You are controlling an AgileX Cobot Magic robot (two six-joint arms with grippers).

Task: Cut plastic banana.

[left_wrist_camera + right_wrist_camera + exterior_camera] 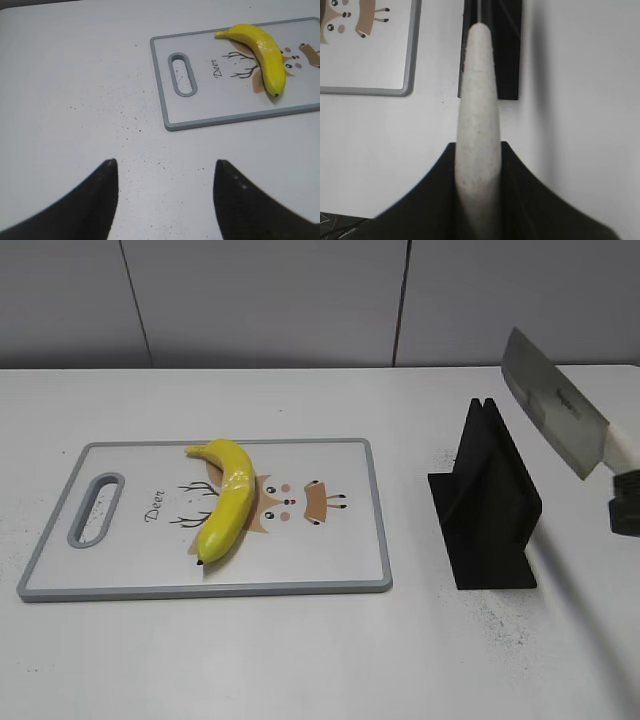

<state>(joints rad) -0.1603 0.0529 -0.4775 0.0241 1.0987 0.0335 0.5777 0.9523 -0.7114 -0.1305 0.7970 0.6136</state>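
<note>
Above black stand [485,502], claw-held knife [556,412].

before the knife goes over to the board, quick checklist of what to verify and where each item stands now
1. Knife gripped by the right gripper: ok, fingers shut on the pale handle.
2. Blade out of the black knife stand: ok, it is lifted above and to the right of the stand.
3. Plastic banana on the cutting board: ok, lying over the deer print.
4. Left gripper steadying the banana: not ok, open and short of the board.
5. Path to the board clear of the stand: cannot tell.
</note>
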